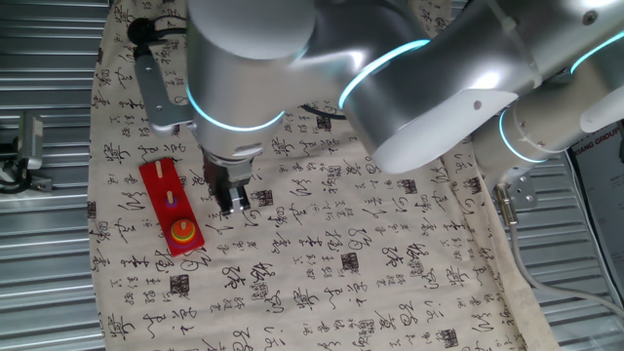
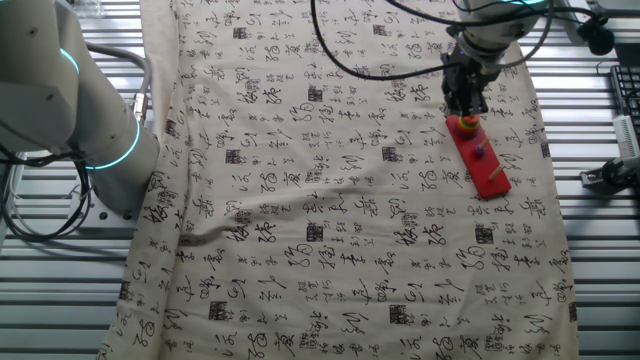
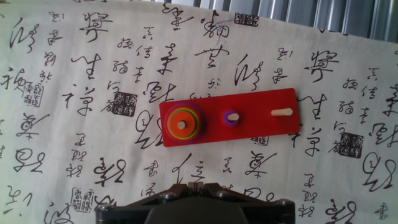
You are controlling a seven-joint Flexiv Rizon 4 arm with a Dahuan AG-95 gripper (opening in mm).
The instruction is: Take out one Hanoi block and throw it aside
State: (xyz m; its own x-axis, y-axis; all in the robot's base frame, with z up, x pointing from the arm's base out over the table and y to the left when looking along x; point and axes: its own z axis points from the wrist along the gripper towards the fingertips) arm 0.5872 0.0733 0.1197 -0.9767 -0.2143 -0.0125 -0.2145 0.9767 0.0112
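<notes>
Pincer point(image 1: 230, 200) closed on nothing, fingers together, hanging over the cloth-covered bench point(image 1: 390, 263) just beside the red board point(image 3: 230, 117). Hanoi block point(image 3: 181, 124), orange-red, tops a stack of discs on the board's left peg; a small purple disc point(image 3: 231, 117) sits on the middle peg.

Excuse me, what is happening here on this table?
A robot arm holds its gripper just beside a red peg board on a cloth printed with calligraphy. A stack of discs sits on one end peg, topped by the orange Hanoi block. The gripper has not taken anything yet; it is closed.
</notes>
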